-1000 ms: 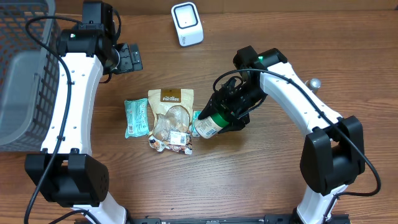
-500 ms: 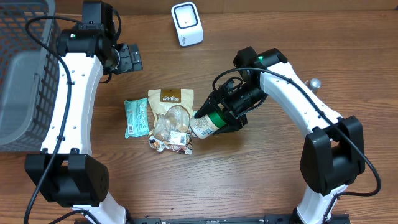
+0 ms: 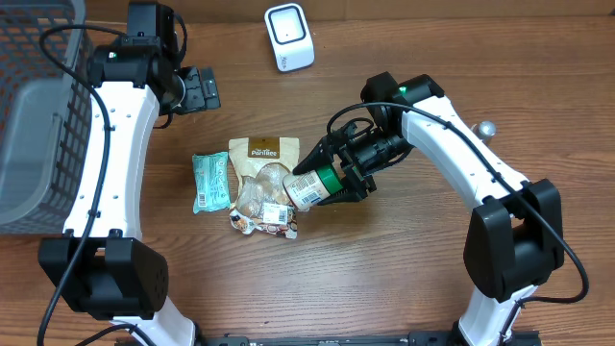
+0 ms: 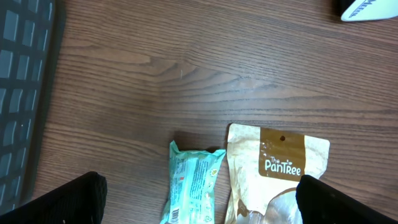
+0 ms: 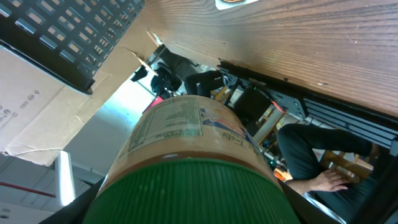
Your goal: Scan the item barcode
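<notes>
A jar with a green lid and a printed label (image 3: 306, 187) hangs tilted on its side well above the table, its base pointing left over the edge of the PanTree pouch (image 3: 263, 173). My right gripper (image 3: 338, 178) is shut on the jar's lid end. The right wrist view is filled by the jar (image 5: 186, 140), its label facing up. The white barcode scanner (image 3: 288, 37) stands at the back of the table, apart from the jar. At the back left, my left gripper (image 3: 200, 88) is open and holds nothing; it hovers behind the pouch (image 4: 280, 171) and a teal packet (image 4: 189, 186).
The teal packet (image 3: 209, 181) lies left of the pouch. A white label sits at the pouch's lower edge. A dark wire basket (image 3: 34, 115) fills the left side. A small silver knob (image 3: 487, 128) is beside the right arm.
The right gripper has swung the jar to the left and turned it flatter, so its base now overlaps the pouch's right edge. The left arm has not moved.
</notes>
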Available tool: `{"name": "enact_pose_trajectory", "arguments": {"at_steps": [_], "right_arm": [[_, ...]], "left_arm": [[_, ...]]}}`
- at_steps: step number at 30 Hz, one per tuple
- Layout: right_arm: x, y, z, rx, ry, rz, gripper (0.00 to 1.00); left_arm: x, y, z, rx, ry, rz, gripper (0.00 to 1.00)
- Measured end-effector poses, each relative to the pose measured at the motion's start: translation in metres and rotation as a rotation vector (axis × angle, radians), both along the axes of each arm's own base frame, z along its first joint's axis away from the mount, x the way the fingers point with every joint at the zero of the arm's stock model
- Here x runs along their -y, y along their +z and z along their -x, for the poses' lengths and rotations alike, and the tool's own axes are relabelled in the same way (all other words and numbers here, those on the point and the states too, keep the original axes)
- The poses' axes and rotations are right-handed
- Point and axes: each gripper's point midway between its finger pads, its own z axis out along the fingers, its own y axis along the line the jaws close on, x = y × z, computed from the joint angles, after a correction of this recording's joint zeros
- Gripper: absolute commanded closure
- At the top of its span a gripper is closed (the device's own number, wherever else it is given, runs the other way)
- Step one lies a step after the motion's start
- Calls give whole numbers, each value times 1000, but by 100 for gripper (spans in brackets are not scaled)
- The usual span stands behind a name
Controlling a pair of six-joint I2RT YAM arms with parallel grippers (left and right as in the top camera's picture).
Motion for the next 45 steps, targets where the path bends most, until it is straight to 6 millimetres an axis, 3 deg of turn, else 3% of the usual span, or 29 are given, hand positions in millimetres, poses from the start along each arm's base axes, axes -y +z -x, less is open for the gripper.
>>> {"name": "enact_pose_trajectory", "arguments": {"at_steps": [7,20,25,45], "right_arm": [[-1,2,0,-36,-16,4,88],[-2,4,1,-75,-31,9,88],[-2,5,2,-97,-37,11,95],[-3,13,5,-158,-48,-9,95]], "left_arm": [[0,0,0,0,0,0,0],[0,0,0,0,0,0,0],[0,0,0,0,0,0,0],[0,0,0,0,0,0,0]]}}
